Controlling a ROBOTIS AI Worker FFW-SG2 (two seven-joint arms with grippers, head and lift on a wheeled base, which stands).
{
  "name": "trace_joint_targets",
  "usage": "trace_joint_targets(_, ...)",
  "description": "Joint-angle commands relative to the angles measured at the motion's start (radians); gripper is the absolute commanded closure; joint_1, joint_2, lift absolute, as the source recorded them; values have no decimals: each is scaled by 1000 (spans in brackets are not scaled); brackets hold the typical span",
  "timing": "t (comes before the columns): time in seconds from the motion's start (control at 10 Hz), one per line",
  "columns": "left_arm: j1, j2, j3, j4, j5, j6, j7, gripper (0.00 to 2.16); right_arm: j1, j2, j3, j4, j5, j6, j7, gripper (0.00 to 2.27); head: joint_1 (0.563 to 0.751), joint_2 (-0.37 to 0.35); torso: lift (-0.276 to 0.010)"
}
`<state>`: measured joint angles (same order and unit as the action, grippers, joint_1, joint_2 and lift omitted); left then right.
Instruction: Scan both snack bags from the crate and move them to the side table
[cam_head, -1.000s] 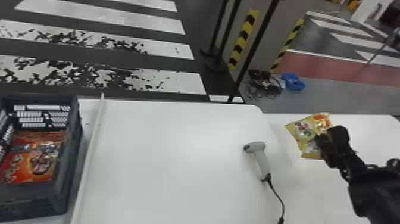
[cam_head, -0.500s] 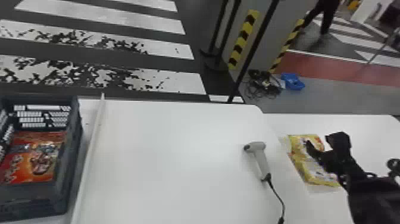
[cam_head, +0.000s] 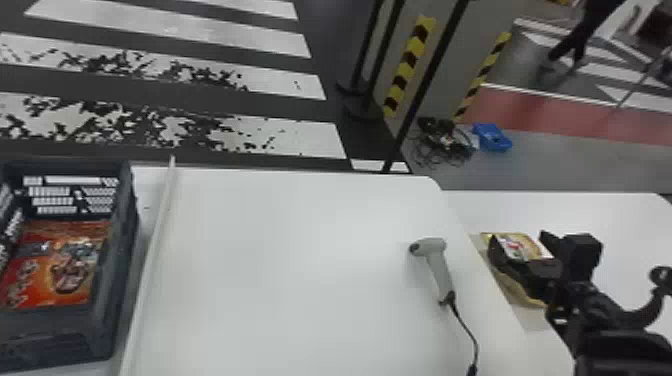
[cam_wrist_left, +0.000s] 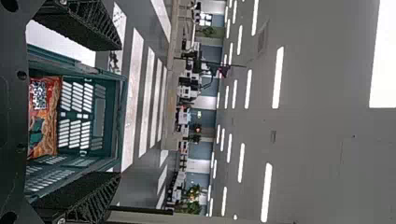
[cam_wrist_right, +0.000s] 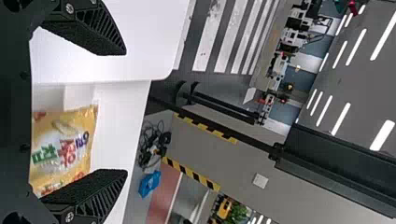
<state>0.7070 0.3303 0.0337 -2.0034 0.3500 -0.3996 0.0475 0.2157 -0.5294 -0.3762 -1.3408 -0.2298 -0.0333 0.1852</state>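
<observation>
The right gripper stood over the side table, its ridged black fingers spread wide in its own wrist view and clamped on nothing. The yellow snack bag lay on the smooth white tabletop, a crinkled, glossy pillow shape partly covered by the fingers in the head view. Half a second before, more of that bag's face had shown from above; a second before, it had sat tilted at the fingertips.

Near the main table's edge lay the scanner, matte grey plastic, pistol-shaped, with a thin black cable trailing off. Beyond it, a narrow white rail crossed the main table beside the slatted, rigid plastic crate. The orange-red bag lay inside, shiny and printed with pictures. The left gripper faced the crate, fingers wide apart and empty.

The yellow bag carried green, red and purple lettering; the orange-red one bore a square black-and-white code.
</observation>
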Motion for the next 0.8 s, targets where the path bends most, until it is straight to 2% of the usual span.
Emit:
trace_joint_targets(0.0, -1, 1, -2, -15, -2, 6, 0, 33, 76, 97, -30, -193, -65, 106, 13, 90, 695, -350, -95)
trace_joint_targets(0.2, -11, 3, -6, -17, -5, 19, 0, 33, 137, 210, -18, -399, -132, 232, 16, 110, 695, -339, -95)
trace_joint_targets(0.3, -14, 4, -6, -35, -3, 95, -20, 33, 174, 270, 13, -486, -120, 158, 16, 117, 695, -295, -95)
trace_joint_targets(0.5, -21, 4, -15, -46, -5, 108, -26, 33, 220, 368, 68, -646, -121, 146, 16, 117, 695, -214, -95)
trace_joint_targets(0.7, -26, 7, -32, -67, -5, 141, -25, 33, 269, 453, 103, -679, -148, 33, 39, 117, 695, -131, -95)
